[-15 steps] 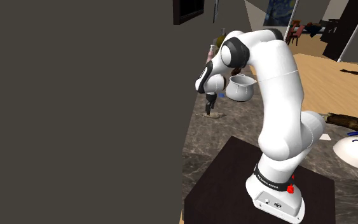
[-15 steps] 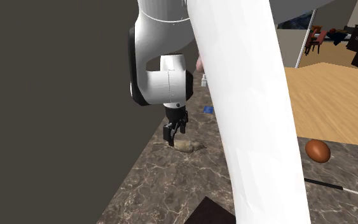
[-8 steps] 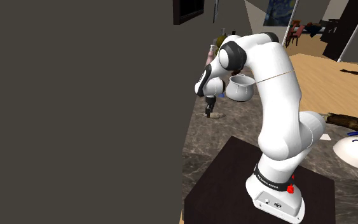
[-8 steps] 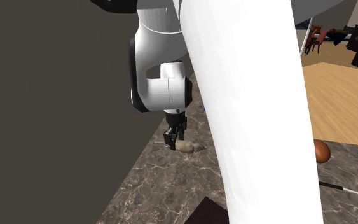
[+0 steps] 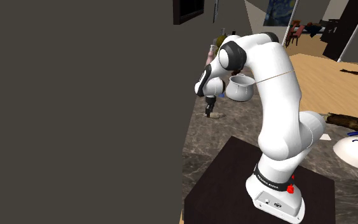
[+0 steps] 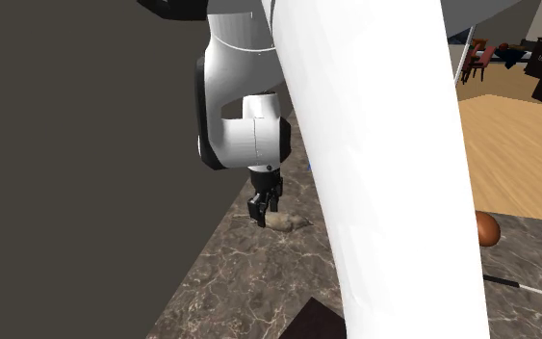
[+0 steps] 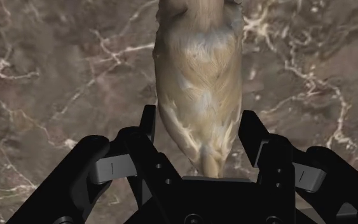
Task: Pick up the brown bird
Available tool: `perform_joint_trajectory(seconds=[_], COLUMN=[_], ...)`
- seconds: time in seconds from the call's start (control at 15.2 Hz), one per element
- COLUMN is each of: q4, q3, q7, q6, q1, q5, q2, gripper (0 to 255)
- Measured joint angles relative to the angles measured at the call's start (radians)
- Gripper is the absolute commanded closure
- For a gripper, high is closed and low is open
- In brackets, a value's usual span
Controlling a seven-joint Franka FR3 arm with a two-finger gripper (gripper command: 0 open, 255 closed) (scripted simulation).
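Dark veined stone counter (image 7: 50, 70) under the hand, plain dark wall (image 5: 75, 108) alongside. Gripper (image 7: 198, 119) is down at counter lvl, pointing straight at the stone; fingers (image 7: 148, 127) stand a bird's width apart & sit flush on both flanks of the brown bird (image 7: 199, 70), near its tail end; no gap seen either side, so I call it clamped.

Bird's pale tan, feathered, tail between the pads, rest of the body stretching out past the fingertips; 2nd ext view has it poking out sideways from the fingers, belly on the stone, not yet lifted.

What's changed: a sec ago the hand hung higher; half a sec ago it had dropped onto the bird; since then the arm (image 5: 276, 95) hasn't budged. So descent's over, squeeze on or done; nxt is the lift, I'd say. Risk: grip sits far back on the tapering tail; could slip out.

Farther beyond the fingers: a white pot (image 5: 240, 88); well off to one side, a brown ball (image 6: 487, 229).
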Motion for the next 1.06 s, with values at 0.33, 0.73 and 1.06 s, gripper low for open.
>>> perform_joint_trajectory(seconds=[0.33,0.73,1.06], q4=[-0.012,-0.028,-0.027], q3=[-0.015,-0.039,-0.054], q7=[0.008,0.023,0.035], q6=[-0.033,-0.087,-0.129], q1=[0.011,0.030,0.041], q5=[-0.015,-0.041,-0.060], q2=[-0.042,-0.112,-0.156], gripper=[255,255,255])
